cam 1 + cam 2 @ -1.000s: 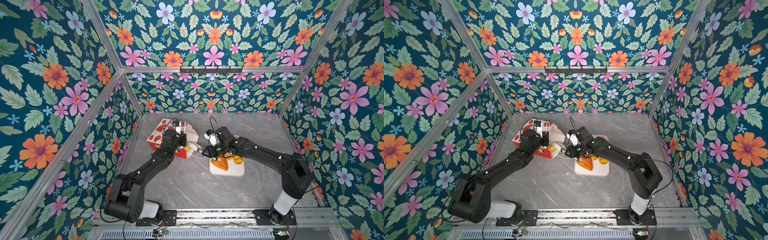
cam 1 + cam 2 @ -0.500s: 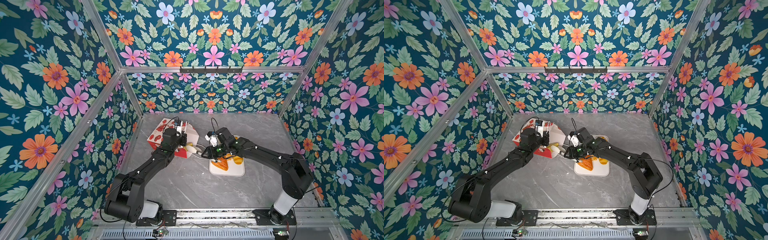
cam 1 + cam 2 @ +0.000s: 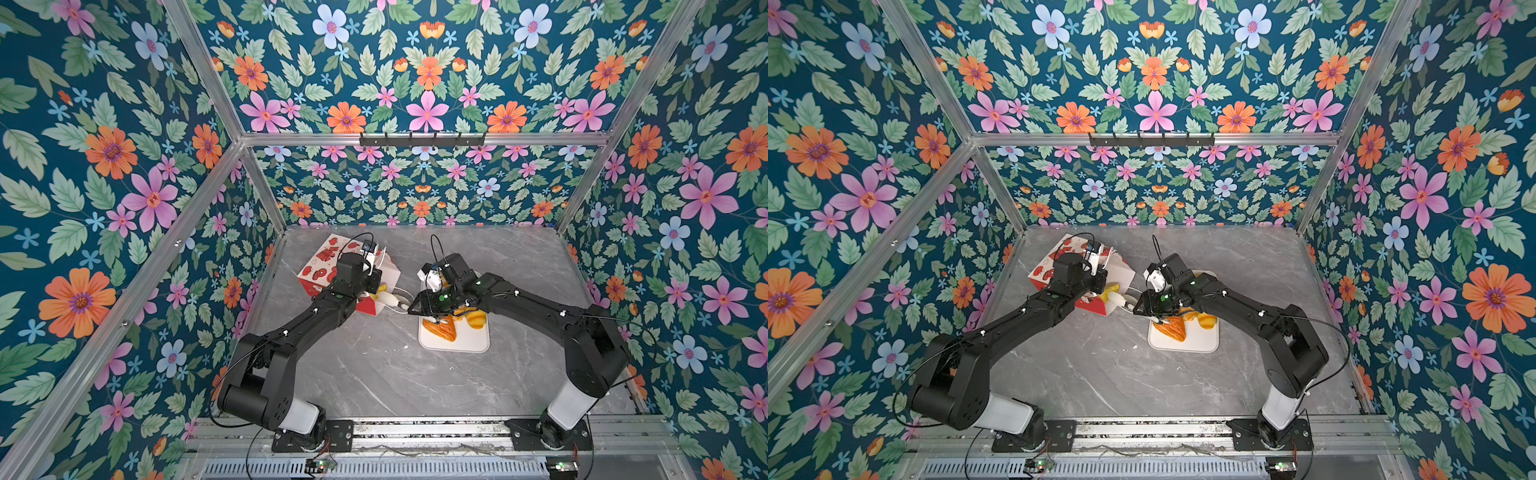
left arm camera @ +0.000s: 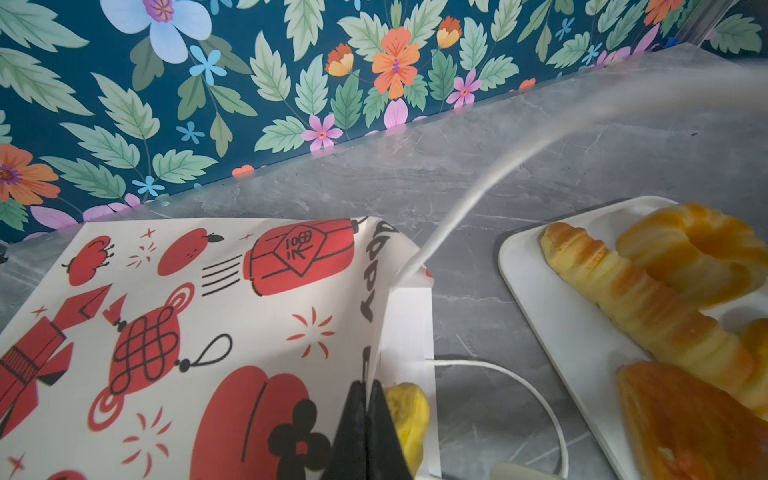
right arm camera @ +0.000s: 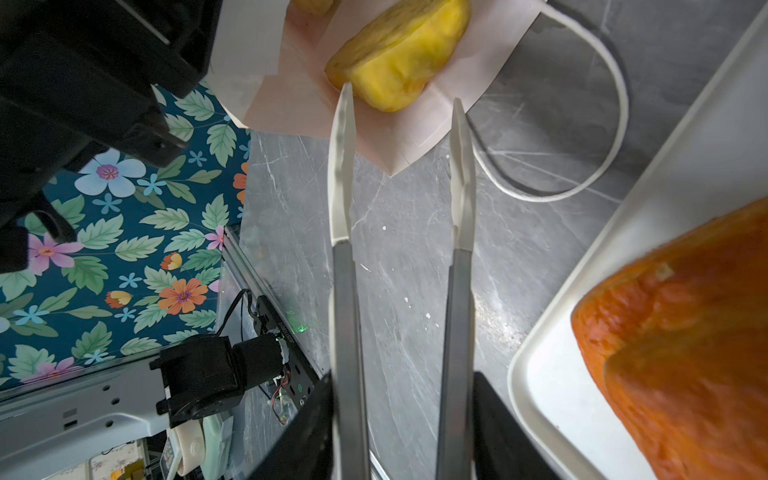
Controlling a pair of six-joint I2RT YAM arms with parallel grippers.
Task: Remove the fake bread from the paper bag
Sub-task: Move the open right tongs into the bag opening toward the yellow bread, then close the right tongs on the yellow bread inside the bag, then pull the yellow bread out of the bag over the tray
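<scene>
Right wrist view shows the right gripper (image 5: 401, 93), fingers apart and empty, at a yellow bun (image 5: 399, 54) in the mouth of the paper bag (image 5: 291, 104), the left gripper (image 4: 365, 415) clamped shut on its edge, while several fake bread pieces (image 4: 648, 307) already lie on the tray (image 4: 552, 311).

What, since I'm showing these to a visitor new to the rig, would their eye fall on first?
Probably the loud blue floral walls around the grey marble table. Then the white paper bag printed with red lanterns, lying back left with the left end effector shut on its rim, and the open right end effector pointing at a yellow toy bun in its mouth, beside a white tray of orange pastries.
</scene>
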